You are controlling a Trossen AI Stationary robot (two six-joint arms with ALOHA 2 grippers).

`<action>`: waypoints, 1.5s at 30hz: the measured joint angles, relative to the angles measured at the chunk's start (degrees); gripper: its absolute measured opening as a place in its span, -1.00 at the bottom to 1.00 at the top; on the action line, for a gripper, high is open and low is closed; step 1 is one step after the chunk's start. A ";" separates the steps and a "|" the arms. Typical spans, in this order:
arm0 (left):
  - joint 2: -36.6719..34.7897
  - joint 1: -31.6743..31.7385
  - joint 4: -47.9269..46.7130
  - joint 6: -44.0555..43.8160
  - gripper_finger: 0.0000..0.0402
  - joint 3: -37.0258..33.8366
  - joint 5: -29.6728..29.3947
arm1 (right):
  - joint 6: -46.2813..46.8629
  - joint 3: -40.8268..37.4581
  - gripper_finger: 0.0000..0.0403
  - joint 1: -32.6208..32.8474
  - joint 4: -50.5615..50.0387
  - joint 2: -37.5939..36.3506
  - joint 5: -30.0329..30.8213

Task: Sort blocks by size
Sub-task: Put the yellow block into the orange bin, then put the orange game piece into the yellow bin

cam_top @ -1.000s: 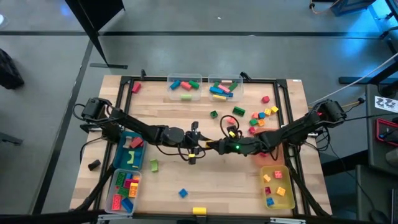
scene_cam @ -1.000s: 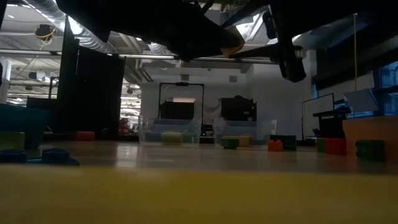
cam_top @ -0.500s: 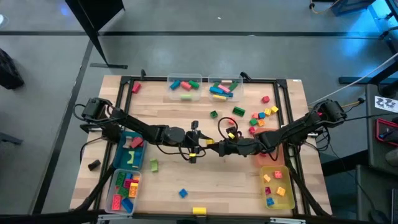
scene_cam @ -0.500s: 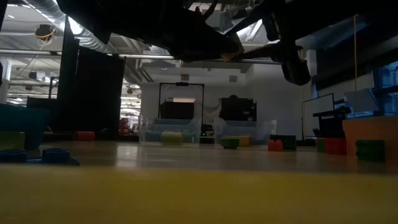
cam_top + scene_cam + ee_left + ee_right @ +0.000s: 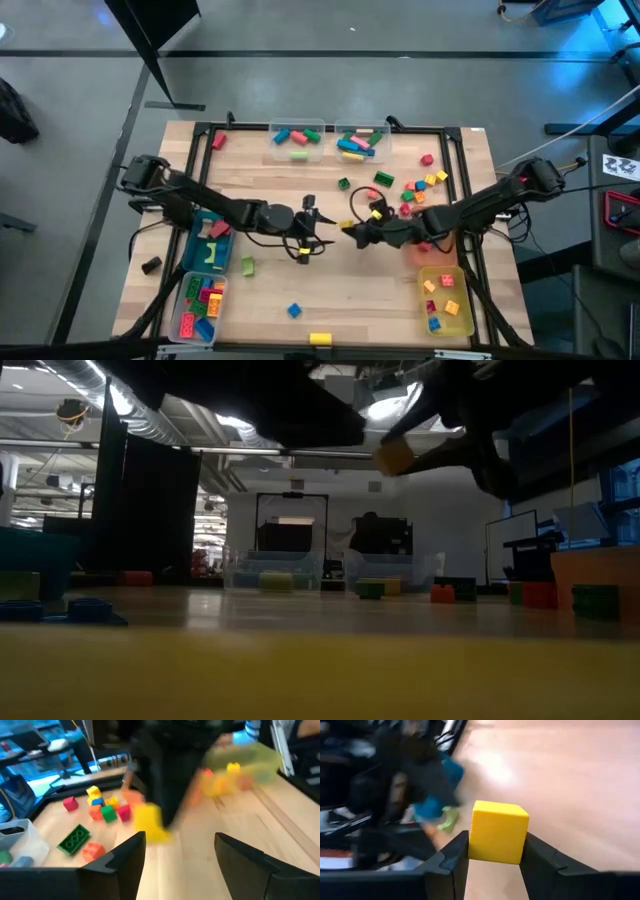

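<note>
Pale wood planks form the tabletop (image 5: 300,190), framed by a dark rail, seen from above. Two clear bins (image 5: 298,141) with long bricks stand at the far edge, a blue bin and a clear one near the left corner, a yellow bin (image 5: 445,300) at the right. Loose blocks (image 5: 420,188) cluster far right; others lie scattered near the front. The left hand (image 5: 308,240) and right hand (image 5: 352,232) meet mid-table, close together.

From table height, a yellow cube (image 5: 392,457) hangs above the wood under dark arms; a grey room with racks lies behind.

The left wrist view shows its hand (image 5: 180,855) spread with nothing in it, the other arm's yellow cube just ahead.

The right wrist view shows its hand (image 5: 492,852) pinching the cube (image 5: 498,832), flat faces against both fingers, level, no long axis.
</note>
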 joint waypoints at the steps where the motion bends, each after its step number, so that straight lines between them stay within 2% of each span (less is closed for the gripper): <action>1: -1.35 -0.04 -2.74 0.27 0.09 0.00 0.08 | -0.14 0.00 -0.29 -0.10 -2.14 -1.34 0.06; 9: -16.05 0.04 -31.33 -1.46 0.07 -0.01 -1.25 | -0.65 -0.02 -0.30 -0.31 -27.95 -15.21 0.23; 14: -25.22 0.03 -43.06 -5.42 0.07 -0.64 -1.94 | 1.86 -0.02 -0.26 -0.32 -43.57 -22.25 -4.50; 20: -34.42 -0.02 -45.18 -9.05 0.07 -5.35 -2.87 | 2.35 -0.03 -0.28 -0.32 -60.70 -26.08 -17.09; 23: -37.52 -0.04 -45.32 -10.23 0.07 -7.95 -2.95 | 3.70 -0.07 -0.27 -0.29 -66.42 -26.07 -19.95; 28: -40.27 -0.03 -44.86 -11.07 0.08 -11.50 -2.96 | 6.16 -0.09 -0.22 -0.32 -72.48 -25.85 -21.20; 36: -40.52 -0.04 -44.29 -12.60 0.08 -15.17 -3.02 | 6.42 -0.07 -0.18 -0.32 -72.43 -25.87 -25.26; 41: -40.50 -0.04 -44.21 -12.23 0.08 -15.47 -3.04 | 6.42 -0.08 -0.14 -0.32 -72.76 -25.87 -25.45; 45: -40.50 -0.04 -42.78 -10.54 0.08 -15.47 -3.15 | 6.40 -0.07 -0.04 -0.32 -74.09 -25.87 -25.45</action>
